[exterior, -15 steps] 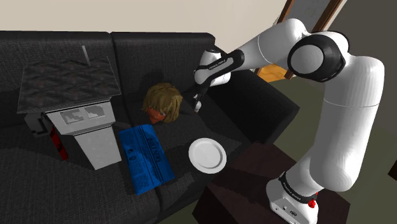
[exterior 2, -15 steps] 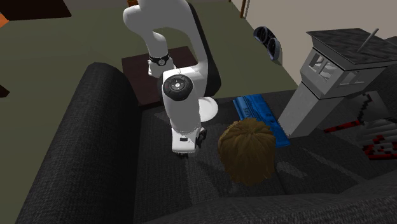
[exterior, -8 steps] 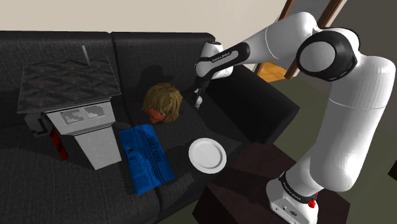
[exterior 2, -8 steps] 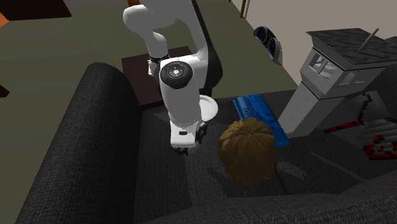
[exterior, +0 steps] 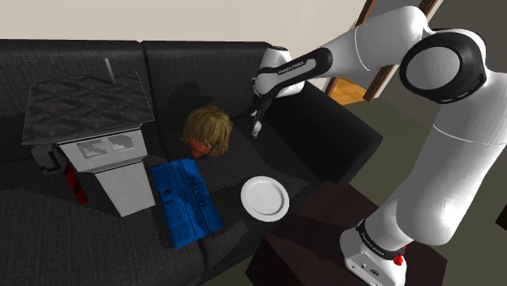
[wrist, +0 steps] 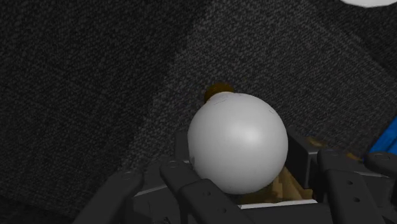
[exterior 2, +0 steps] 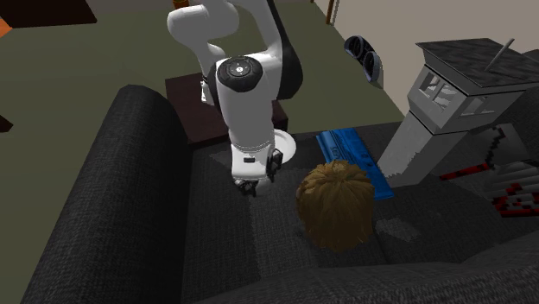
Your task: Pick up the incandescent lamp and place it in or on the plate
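Black fingers point(wrist: 191, 191) close around a white incandescent lamp point(wrist: 238, 143). Its round glass sits between them and its brown base points away from the gripper point(exterior: 257, 127); the bulb itself hides the exact contact. The held lamp is over the dark sofa point(exterior: 325, 146) seat, apart from the white plate point(exterior: 265, 197), toward the backrest from it. From the wrist, the plate is a white sliver cut off at the frame edge. Lettering on the white arm point(exterior: 357, 49) and print on the blue book point(exterior: 185, 201) beside the plate are too small to read.

One white bulb point(wrist: 236, 141), one white plate point(exterior: 265, 197), one blue book point(exterior: 187, 203), perhaps one brown wig point(exterior: 207, 130).
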Robot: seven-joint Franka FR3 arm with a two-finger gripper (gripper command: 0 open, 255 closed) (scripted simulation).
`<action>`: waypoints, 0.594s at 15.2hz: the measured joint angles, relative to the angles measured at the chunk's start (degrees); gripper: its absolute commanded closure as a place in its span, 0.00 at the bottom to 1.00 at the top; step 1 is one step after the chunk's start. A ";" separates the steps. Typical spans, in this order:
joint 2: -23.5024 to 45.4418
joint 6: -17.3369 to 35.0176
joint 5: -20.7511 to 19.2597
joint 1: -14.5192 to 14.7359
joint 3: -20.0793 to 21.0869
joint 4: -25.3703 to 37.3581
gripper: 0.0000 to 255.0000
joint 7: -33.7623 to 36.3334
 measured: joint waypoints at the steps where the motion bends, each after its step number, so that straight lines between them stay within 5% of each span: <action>1: -1.34 0.62 -0.13 0.50 0.18 -1.93 1.00 0.67; 9: -16.36 5.24 -1.59 4.46 2.44 -21.17 1.00 7.47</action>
